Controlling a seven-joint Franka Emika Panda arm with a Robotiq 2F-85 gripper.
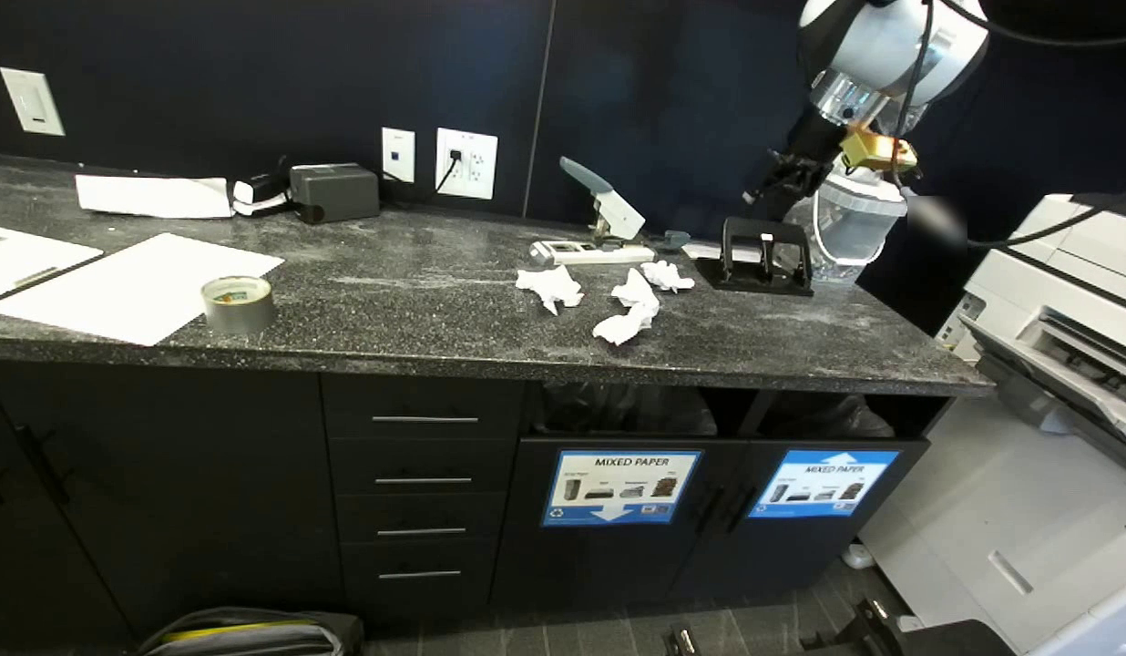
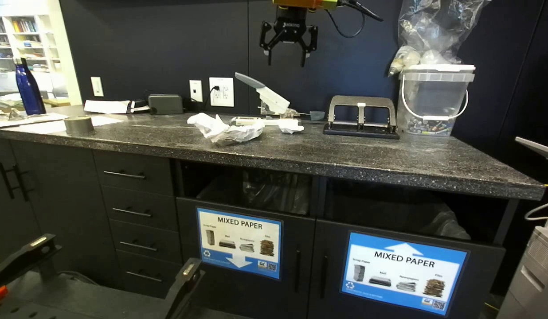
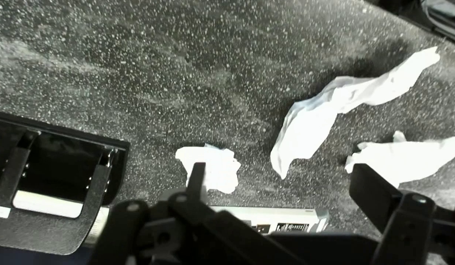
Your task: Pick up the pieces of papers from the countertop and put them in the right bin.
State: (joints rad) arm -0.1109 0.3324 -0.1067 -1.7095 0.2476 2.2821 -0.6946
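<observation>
Three crumpled white pieces of paper lie on the dark speckled countertop (image 1: 417, 310): a small one (image 3: 222, 169), a long twisted one (image 3: 323, 114) and another (image 3: 404, 158) beside it. In an exterior view the two larger ones overlap from that angle. My gripper (image 2: 286, 60) hangs high above the counter near the back wall, jaws spread wide with nothing between them. In the wrist view its fingers (image 3: 371, 191) cross in front of the small piece and the rightmost piece. The right bin (image 2: 447, 221) shows only as a plastic bag inside the right cabinet opening, below the counter.
A raised-arm stapler (image 1: 609, 219) sits just behind the papers. To its right stand a black hole punch (image 2: 362, 117) and a clear bucket (image 2: 433, 95). The left cabinet opening holds another bag (image 2: 274, 190). A tape roll (image 1: 238, 305) and flat sheets (image 1: 144, 282) occupy the left end.
</observation>
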